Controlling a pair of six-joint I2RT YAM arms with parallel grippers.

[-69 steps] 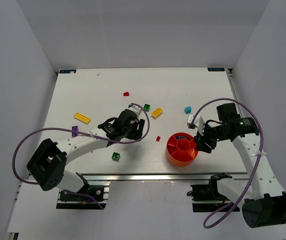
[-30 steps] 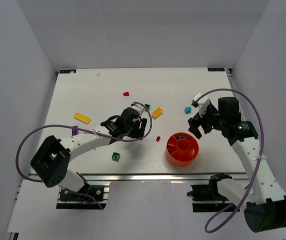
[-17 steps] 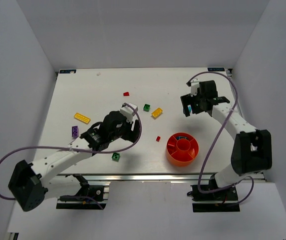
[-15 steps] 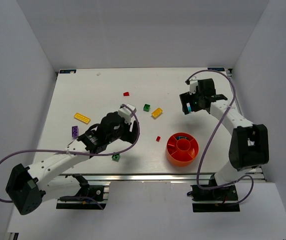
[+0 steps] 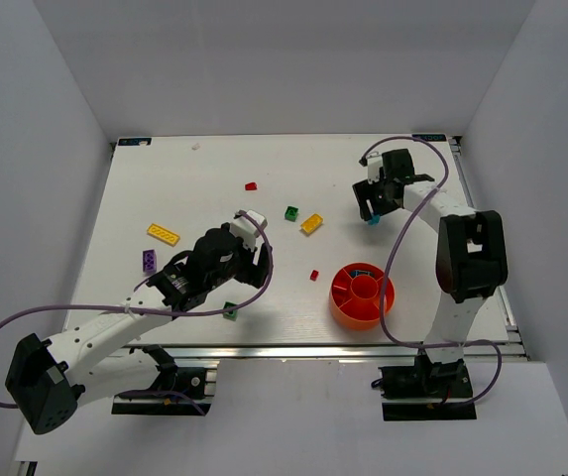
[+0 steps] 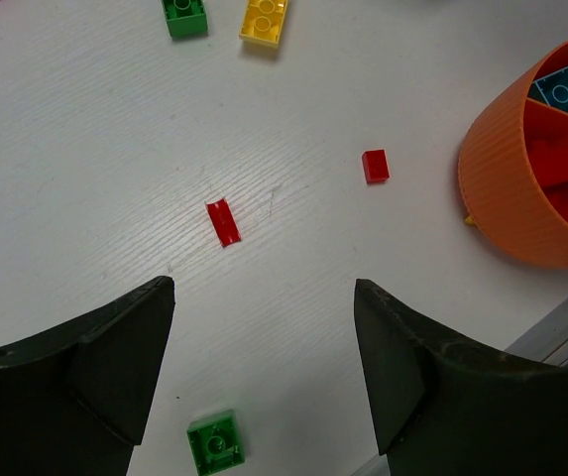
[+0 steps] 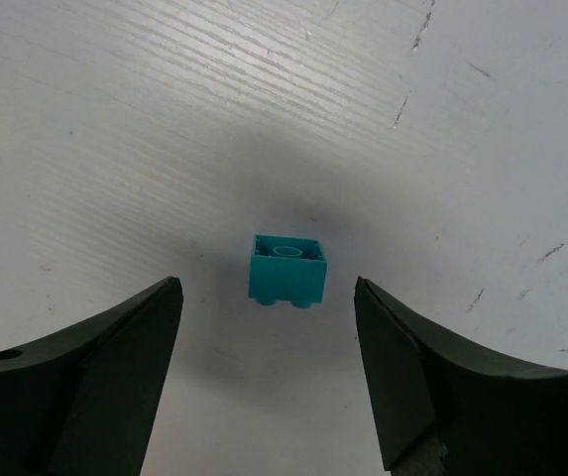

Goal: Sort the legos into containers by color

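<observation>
Right pincer [image 7: 266,288], jaws apart, straddles small cyan plastic brick [image 7: 286,268] at 12 o'clock of round orange-red tray [image 5: 338,307], prob. for pickup; left pincer [image 6: 264,288], apart too, empty over bench [image 6: 115,149].

Ribbed orange plastic tray [image 6: 517,203], grained white table [image 6: 105,139]
</observation>
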